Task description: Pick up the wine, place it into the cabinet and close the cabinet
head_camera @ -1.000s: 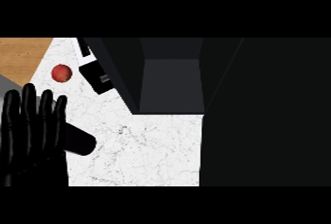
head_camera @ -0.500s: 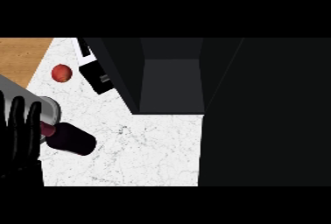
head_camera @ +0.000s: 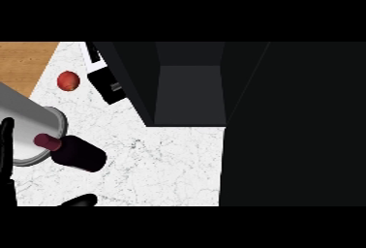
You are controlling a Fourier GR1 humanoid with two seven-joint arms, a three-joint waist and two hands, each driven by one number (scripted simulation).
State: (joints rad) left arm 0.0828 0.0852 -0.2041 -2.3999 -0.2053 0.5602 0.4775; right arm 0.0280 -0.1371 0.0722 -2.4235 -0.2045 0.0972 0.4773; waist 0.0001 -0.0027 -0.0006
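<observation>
The wine bottle [head_camera: 77, 152] is dark with a maroon cap and stands on the white marble counter [head_camera: 164, 169] at the left. Right behind its cap a grey container stands at the left edge. Of my left hand [head_camera: 7, 150] only a straight black strip along the left edge and a thumb tip [head_camera: 80, 200] at the bottom show; neither touches the bottle. The dark cabinet [head_camera: 190, 92] stands open at the top centre, its grey inside bare. My right hand is out of sight.
A red apple [head_camera: 68, 81] lies on the counter at the upper left, next to black boxes [head_camera: 109, 86]. A wooden surface [head_camera: 25, 60] fills the top left corner. A wide dark panel [head_camera: 293, 126] covers the whole right side.
My left hand has slid left and down, mostly out of the picture. That uncovered the wine bottle. More of the grey container has come into view at the left.
</observation>
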